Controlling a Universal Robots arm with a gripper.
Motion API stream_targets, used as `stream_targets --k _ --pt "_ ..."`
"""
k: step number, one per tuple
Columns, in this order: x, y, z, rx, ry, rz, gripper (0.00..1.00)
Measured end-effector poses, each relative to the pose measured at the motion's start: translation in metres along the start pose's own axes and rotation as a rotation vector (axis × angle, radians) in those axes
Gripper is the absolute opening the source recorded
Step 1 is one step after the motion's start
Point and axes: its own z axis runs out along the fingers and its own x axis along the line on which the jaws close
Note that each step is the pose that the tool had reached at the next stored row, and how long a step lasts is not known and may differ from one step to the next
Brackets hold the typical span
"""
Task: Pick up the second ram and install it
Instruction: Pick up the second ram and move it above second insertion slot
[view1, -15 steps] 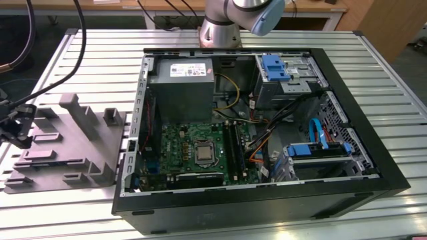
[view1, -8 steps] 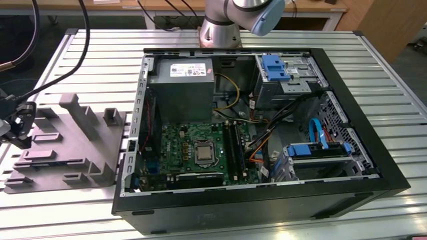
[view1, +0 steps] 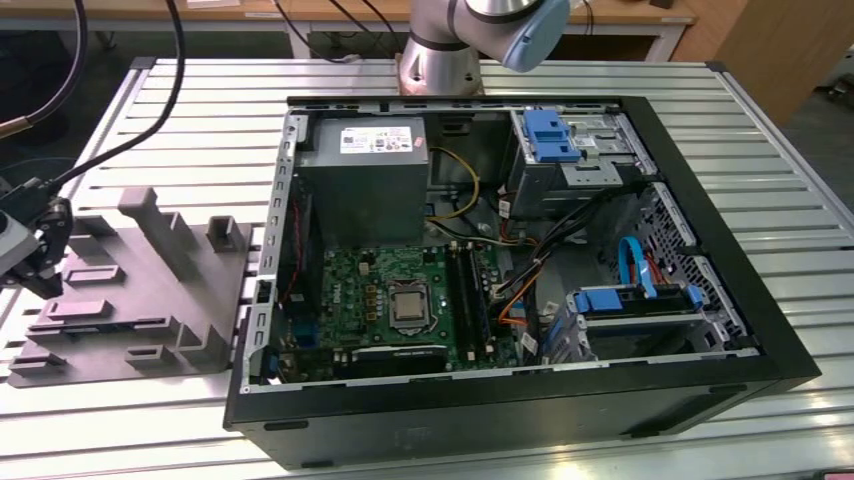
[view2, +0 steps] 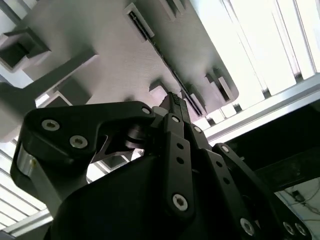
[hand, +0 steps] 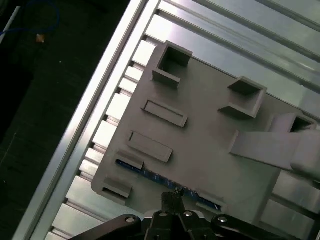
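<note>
Claw (hand: 172, 194) is above the grey holder (hand: 205, 125), fingers pressed together above the top edge of the second ram (hand: 145, 173), about mid-length. We read that as not yet pinching the stick, since the fingers are shut with no gap for the board. A mid-length grip would make sense: the stick should lift level instead of cocking in its slot.

The ram stands on edge in a narrow slot near the holder's rim with only its blue upper edge showing, so it's not lifted out yet. The holder keeps it upright so the claw can meet it edge-on.

In the exterior view, claw (view1: 43, 270) and holder (view1: 147, 290) are on the slatted bench (view1: 227, 150) at the exterior view's left, just beside the open computer case (view1: 534, 420). The motherboard (view1: 387, 290) lies flat inside, face up, well apart from the claw. We judge this as the pickup stage, with the install not started.
</note>
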Motion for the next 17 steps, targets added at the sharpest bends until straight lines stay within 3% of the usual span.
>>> stream_targets --k 17 --pt "0.0001 -0.0001 0.0028 -0.0098 0.0139 -0.310 0.10"
